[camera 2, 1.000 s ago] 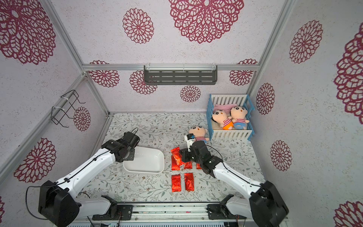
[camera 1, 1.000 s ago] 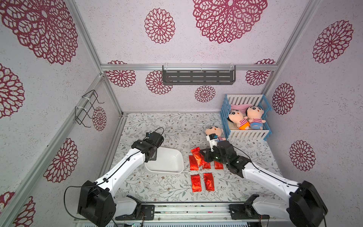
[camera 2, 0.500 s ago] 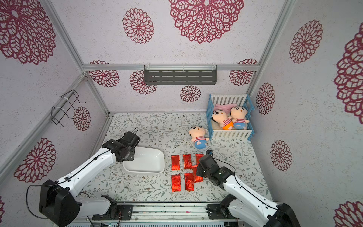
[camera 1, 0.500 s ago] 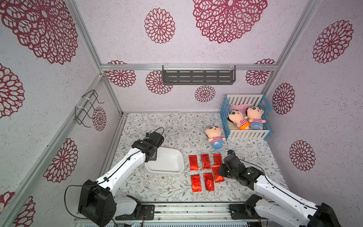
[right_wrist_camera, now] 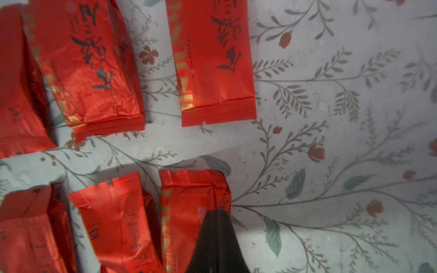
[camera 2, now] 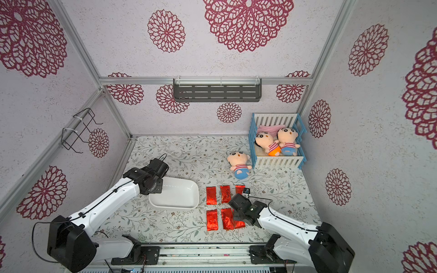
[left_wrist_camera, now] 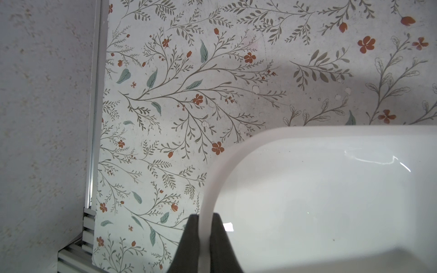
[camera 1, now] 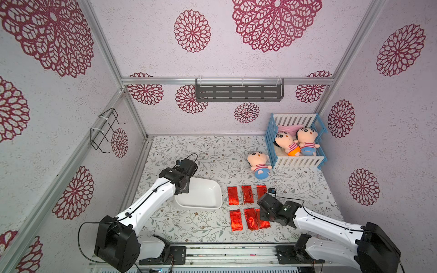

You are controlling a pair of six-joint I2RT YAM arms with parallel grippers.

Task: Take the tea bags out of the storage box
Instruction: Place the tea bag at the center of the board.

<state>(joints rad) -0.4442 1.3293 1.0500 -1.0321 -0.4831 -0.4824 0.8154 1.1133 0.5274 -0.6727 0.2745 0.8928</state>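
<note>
The white storage box [camera 1: 203, 197] sits left of centre with nothing inside. My left gripper [left_wrist_camera: 204, 219] is shut on its left rim [left_wrist_camera: 212, 175]. Several red foil tea bags lie on the table right of the box, in a far row [camera 1: 247, 193] and a near row [camera 1: 235, 219]. My right gripper [right_wrist_camera: 216, 212] is low over the near row's right end. It is shut at the side edge of the last tea bag [right_wrist_camera: 189, 208], which lies tilted against its neighbour [camera 1: 251, 218]. In both top views the right wrist hides part of the far right bag [camera 2: 239, 189].
A blue-and-white toy crib [camera 1: 295, 163] with two dolls stands at the back right. A third doll [camera 1: 259, 164] lies on the table beside it. A grey shelf [camera 1: 238, 93] hangs on the back wall and a wire rack [camera 1: 106, 130] on the left wall.
My right arm has swung from the far row back to the near right with a tea bag, which now lies at the near row's right end. The left arm has not moved.
</note>
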